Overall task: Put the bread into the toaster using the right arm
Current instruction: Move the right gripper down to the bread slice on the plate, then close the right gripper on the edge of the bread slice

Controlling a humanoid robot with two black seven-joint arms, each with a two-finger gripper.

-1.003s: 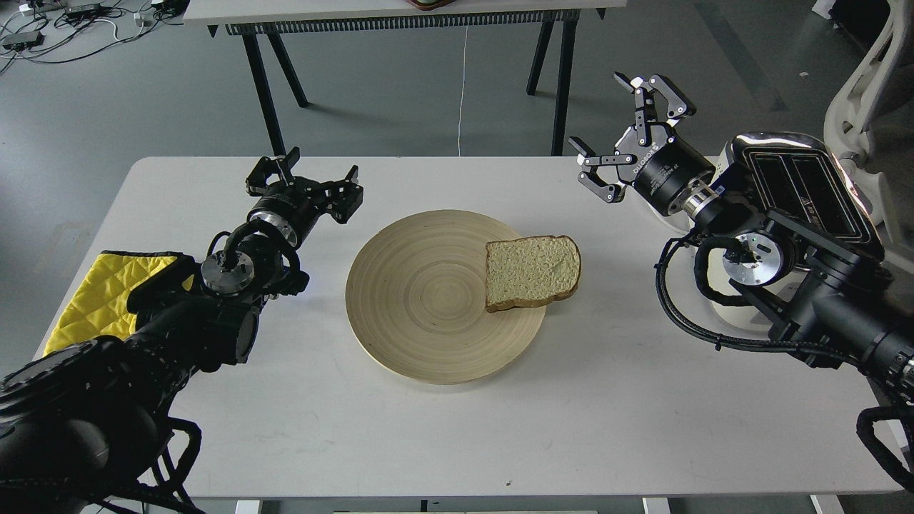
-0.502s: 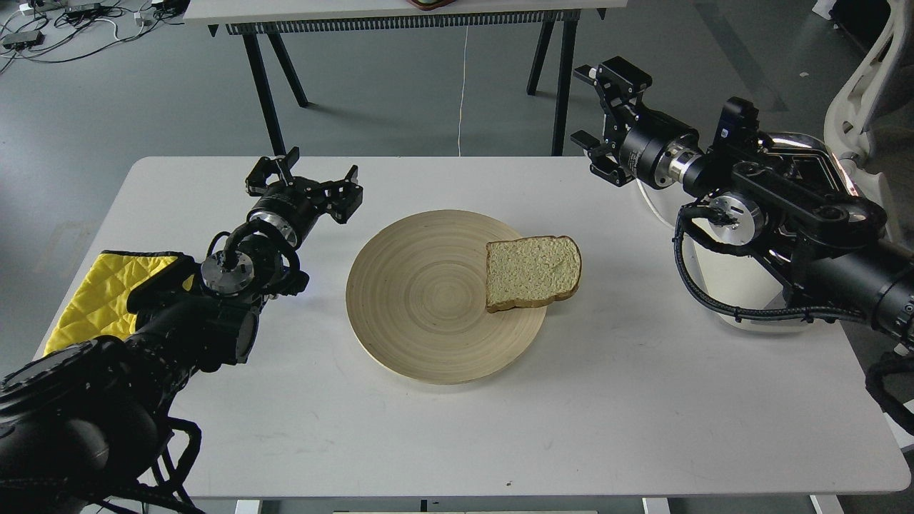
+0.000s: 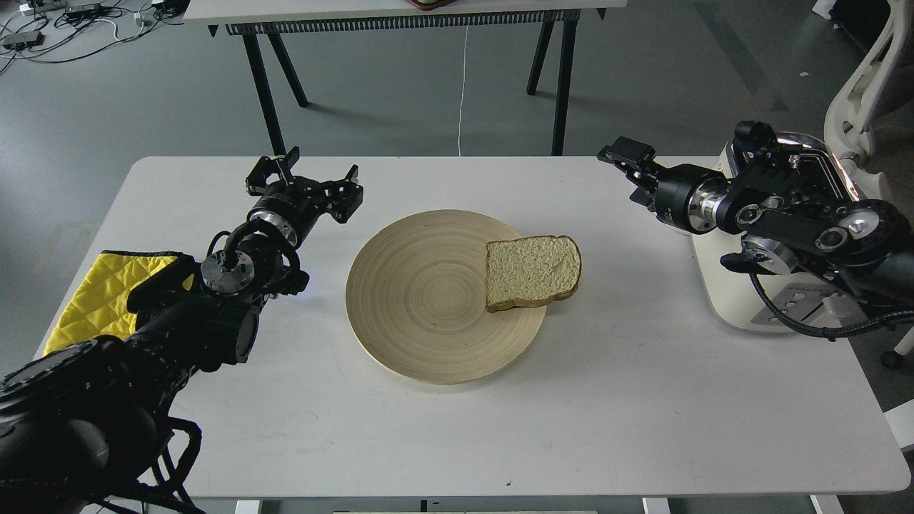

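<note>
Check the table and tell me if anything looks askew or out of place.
One thing stands out: the bread lies off-centre on the wooden plate, its right end hanging over the plate's rim above the table. It looks whole, nothing is spilled, and the toaster stands upright, partly hidden behind the right arm.

Bright, even overhead light; soft shadows hug the plate point(image 3: 428, 343), glare flares on the toaster point(image 3: 800, 143) chrome far right, focus sharp.
</note>
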